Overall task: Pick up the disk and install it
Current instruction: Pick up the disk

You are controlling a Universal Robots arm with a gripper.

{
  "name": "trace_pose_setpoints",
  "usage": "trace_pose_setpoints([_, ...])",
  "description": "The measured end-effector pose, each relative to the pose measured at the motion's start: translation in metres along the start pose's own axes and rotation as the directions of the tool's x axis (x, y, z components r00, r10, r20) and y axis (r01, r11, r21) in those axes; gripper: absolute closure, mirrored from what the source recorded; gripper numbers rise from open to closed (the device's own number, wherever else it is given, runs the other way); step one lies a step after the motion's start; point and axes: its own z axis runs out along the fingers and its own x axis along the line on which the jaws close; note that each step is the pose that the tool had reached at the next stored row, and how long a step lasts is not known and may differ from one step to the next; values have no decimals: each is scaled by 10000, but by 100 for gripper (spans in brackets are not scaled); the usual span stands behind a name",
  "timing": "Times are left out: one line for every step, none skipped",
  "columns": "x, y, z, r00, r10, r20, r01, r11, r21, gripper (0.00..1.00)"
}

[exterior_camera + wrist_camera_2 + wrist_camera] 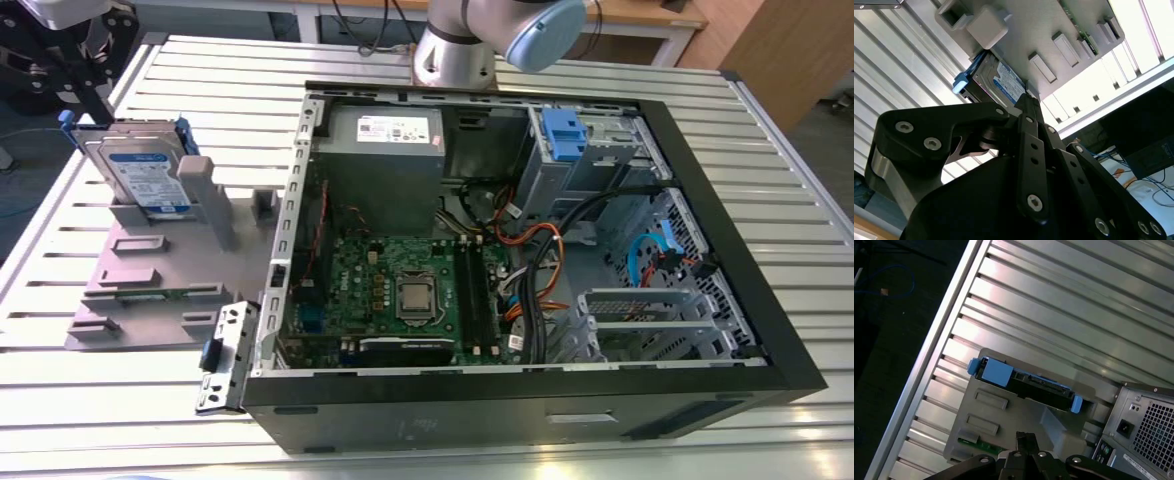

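Blue-railed disk (142, 172) stands in grey holder (158, 262); pincer (1023, 437), pressed together, near its upper edge

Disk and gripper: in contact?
Apart. In the first wrist view the gripper ends short of the disk, and a strip of the grey holder shows between them.

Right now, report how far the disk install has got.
Done: nothing yet; the disk stands on edge in its grey holder on the table, outside the open computer case. In hand: the gripper hovers close by the disk; contact cannot be told. Left: lifting the disk and fitting it into the case.
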Motion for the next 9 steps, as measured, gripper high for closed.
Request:
trace_pose_setpoints([0, 0, 0, 10000, -9, 0, 9, 10000, 0, 89])
trace_pose_setpoints([0, 0, 0, 10000, -17, 0, 17, 10000, 0, 89])
trace_pose_setpoints([0, 0, 0, 10000, -24, -1, 24, 10000, -1, 89])
trace_pose_setpoints([0, 0, 0, 10000, -32, 0, 32, 10000, -1, 89])
trace_pose_setpoints([0, 0, 0, 10000, -41, 0, 41, 10000, -1, 89])
trace_pose_setpoints([0, 0, 0, 10000, -49, -1, 49, 10000, -1, 89])
trace_pose_setpoints([0, 0, 0, 10000, -56, 0, 56, 10000, -1, 89])
trace_pose_setpoints([0, 0, 0, 10000, -64, -1, 64, 10000, -2, 89])
trace_pose_setpoints([0, 0, 0, 10000, -73, -1, 73, 10000, -2, 89])
